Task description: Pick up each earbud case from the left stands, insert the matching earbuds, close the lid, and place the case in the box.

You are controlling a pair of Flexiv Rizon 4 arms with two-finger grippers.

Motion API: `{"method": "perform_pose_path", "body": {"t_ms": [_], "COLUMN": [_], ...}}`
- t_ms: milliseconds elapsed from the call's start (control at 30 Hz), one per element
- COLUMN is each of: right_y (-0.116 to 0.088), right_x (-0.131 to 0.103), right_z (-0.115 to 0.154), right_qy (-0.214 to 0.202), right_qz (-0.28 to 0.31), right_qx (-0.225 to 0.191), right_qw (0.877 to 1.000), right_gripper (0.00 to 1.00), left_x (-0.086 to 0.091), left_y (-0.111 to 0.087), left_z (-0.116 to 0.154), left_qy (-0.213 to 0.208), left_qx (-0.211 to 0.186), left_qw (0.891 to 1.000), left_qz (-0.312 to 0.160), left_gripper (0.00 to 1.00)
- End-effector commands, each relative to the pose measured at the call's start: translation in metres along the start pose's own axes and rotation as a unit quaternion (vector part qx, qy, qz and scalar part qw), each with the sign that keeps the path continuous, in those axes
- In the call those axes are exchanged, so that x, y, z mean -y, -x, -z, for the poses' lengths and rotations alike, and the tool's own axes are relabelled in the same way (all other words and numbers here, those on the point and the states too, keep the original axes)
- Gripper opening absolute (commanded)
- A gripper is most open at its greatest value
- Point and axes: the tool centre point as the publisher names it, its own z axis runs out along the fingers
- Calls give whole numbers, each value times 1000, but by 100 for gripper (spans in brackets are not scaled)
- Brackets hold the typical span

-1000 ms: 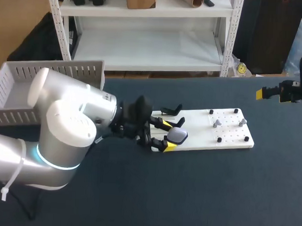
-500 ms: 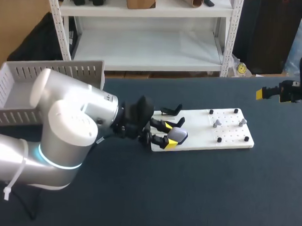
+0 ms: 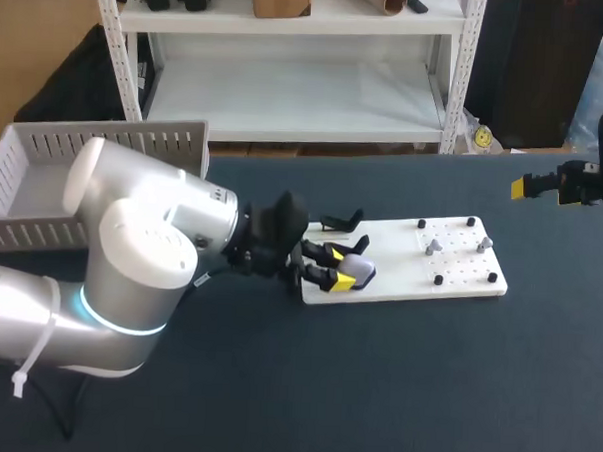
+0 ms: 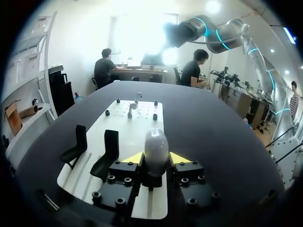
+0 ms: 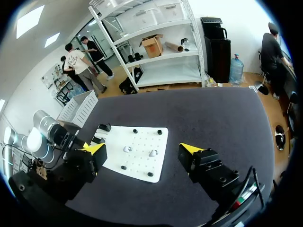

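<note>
A grey earbud case (image 3: pixel 358 273) stands upright on the near stand at the left end of the white board (image 3: pixel 405 263). My left gripper (image 3: pixel 340 272) has its yellow tips pressed against both sides of the case (image 4: pixel 155 145), shut on it. Two grey earbuds (image 3: pixel 433 247) (image 3: pixel 484 242) sit on pegs at the board's right end. My right gripper (image 5: pixel 142 149) hangs open and empty high over the table's far right edge, well away from the board (image 5: pixel 142 156).
Two empty black stands (image 4: pixel 75 147) (image 4: pixel 108 153) stand beside the held case on the board. A white slatted box (image 3: pixel 105 142) sits at the table's back left, behind my left arm. Dark tabletop surrounds the board.
My left gripper's fingers have drawn together from wide apart until they meet the earbud case on its stand. The right arm has stayed still.
</note>
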Motion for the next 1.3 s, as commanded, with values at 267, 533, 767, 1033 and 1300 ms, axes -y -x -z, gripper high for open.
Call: {"method": "perform_pose_path", "body": {"t_ms": [267, 533, 767, 1033, 1300], "right_y": [0, 0, 0, 0, 0], "right_x": [0, 0, 0, 0, 0], "right_z": [0, 0, 0, 0, 0], "right_qy": [-1, -1, -1, -1, -1], "right_qz": [0, 0, 0, 0, 0], "right_qx": [-1, -1, -1, -1, -1], "right_qw": [1000, 1000, 1000, 1000, 1000], "right_gripper": [100, 100, 100, 100, 100], "left_x": [-3, -5, -9, -13, 1], "left_y": [-4, -5, -6, -5, 11], "left_z": [-2, 0, 2, 8, 17], "left_qy": [-3, 1, 4, 6, 1], "left_qx": [-3, -10, -21, -26, -1], "left_qw": [1000, 1000, 1000, 1000, 1000], "left_qz": [1, 4, 2, -1, -24], "left_gripper": [0, 0, 0, 0, 0]}}
